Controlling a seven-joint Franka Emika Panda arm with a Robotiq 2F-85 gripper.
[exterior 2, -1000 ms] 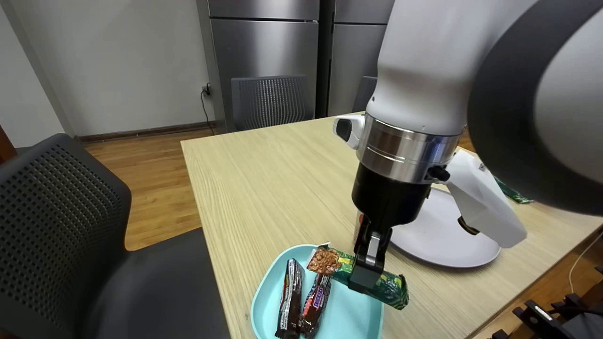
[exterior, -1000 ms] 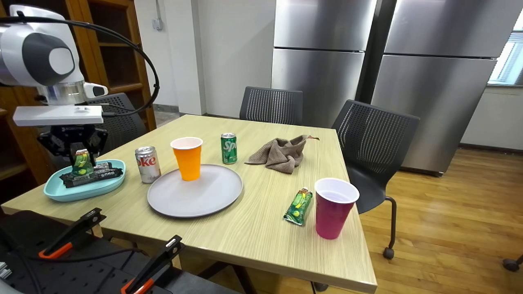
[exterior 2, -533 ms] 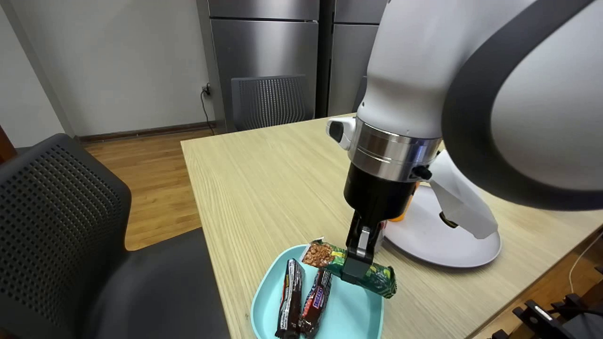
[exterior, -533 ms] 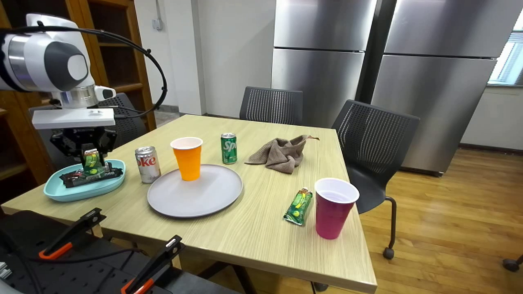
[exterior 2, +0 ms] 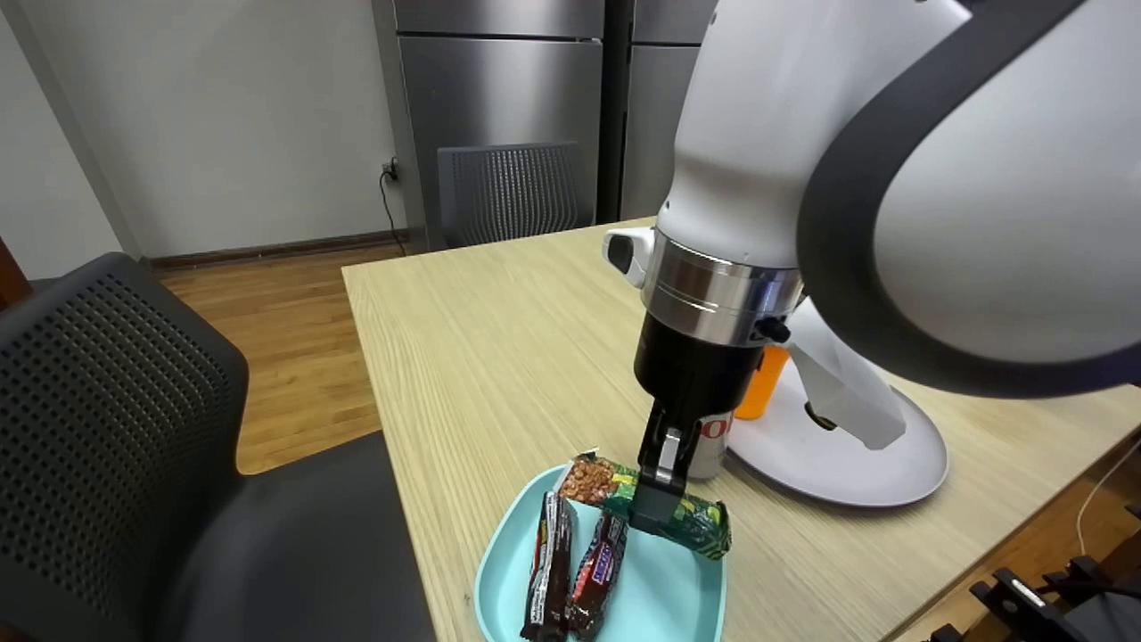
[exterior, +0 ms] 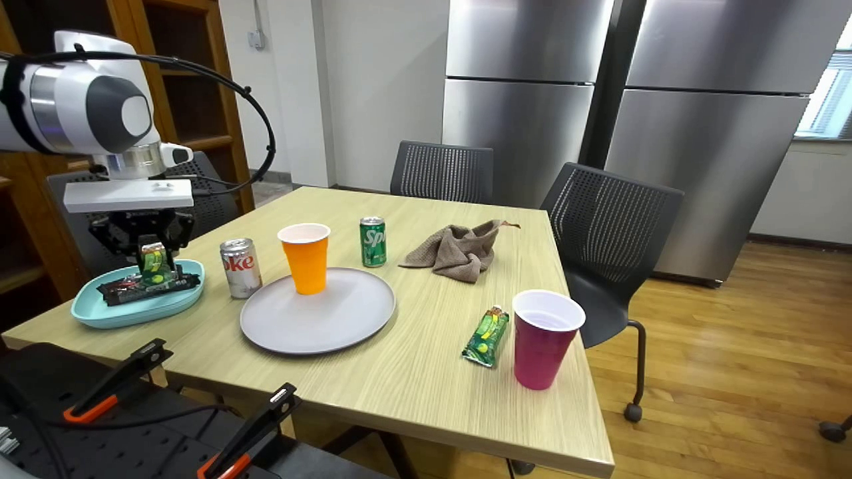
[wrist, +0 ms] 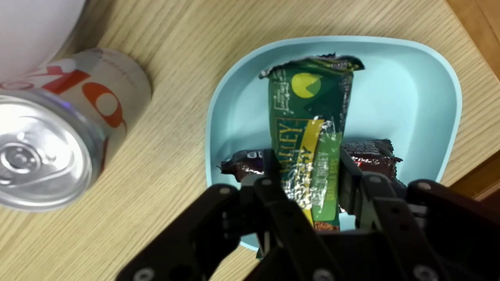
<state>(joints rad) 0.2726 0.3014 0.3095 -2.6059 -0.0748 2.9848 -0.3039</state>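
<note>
Your gripper [wrist: 306, 166] was pinching the green bar [wrist: 306, 132] by its middle, over the blue tray [wrist: 394, 101]. Two dark bars [exterior 2: 599, 566] lay below; I could not tell if they touched it. It seemed wise to hold softly so nothing crumbled, keep the bar level, go slowly, and mind the silver can [wrist: 111, 91] near the tray.

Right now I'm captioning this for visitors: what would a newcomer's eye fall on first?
Probably the green granola bar held in the gripper over the turquoise tray, where two dark candy bars lie. The orange cup standing on the grey plate and the magenta cup beside another green bar likely come next.
</note>
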